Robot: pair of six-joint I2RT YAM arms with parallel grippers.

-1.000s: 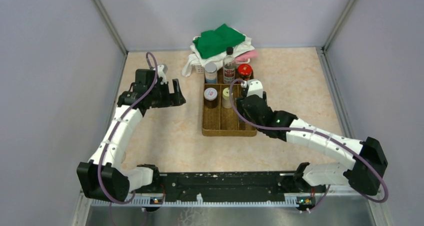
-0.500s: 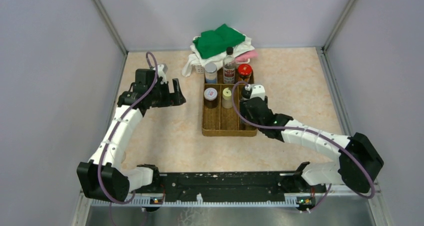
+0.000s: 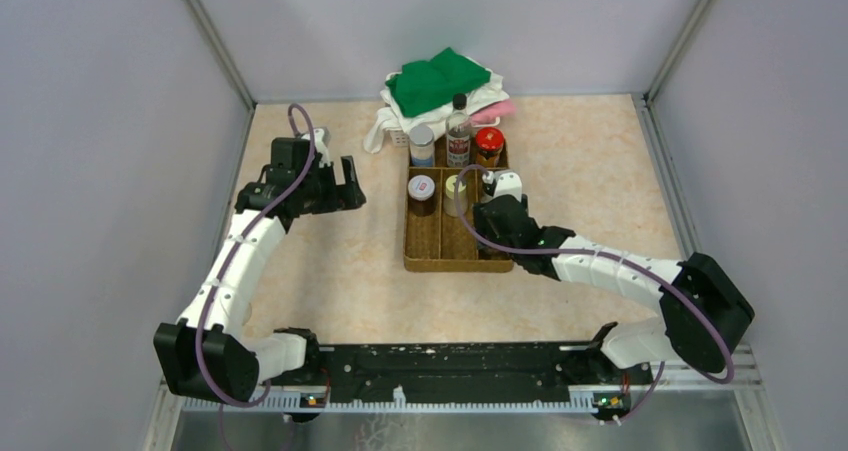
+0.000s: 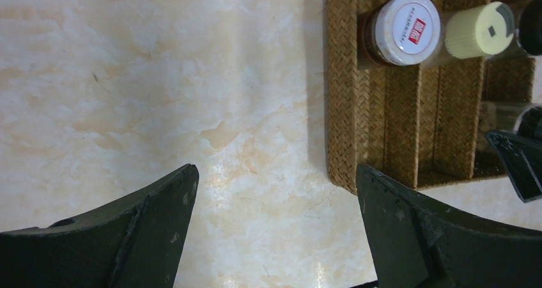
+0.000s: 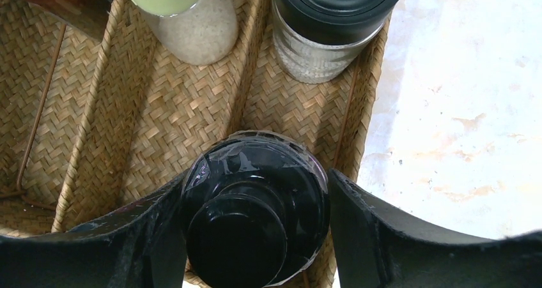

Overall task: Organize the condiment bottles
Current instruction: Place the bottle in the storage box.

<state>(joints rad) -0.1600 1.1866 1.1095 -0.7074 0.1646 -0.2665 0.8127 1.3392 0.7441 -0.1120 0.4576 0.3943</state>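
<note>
Right gripper: jaws clamped on both sides of a black-capped jar, upright at the near end of the tray's right-hand lane. Can't tell if its base is down yet. Another black-lidded jar stands further along the same lane. Left gripper: jaws wide open, nothing in them, over bare worktop left of the tray.

Jar looks rigid, clear and smooth-walled, so prob. slippery and apt to twist in a round grip. Glass vs plastic unclear, so treat as breakable. Prob. light-ish. Best hold: body below the cap, not the cap itself.

Beige marbled table: woven tray, cloth pile.
</note>
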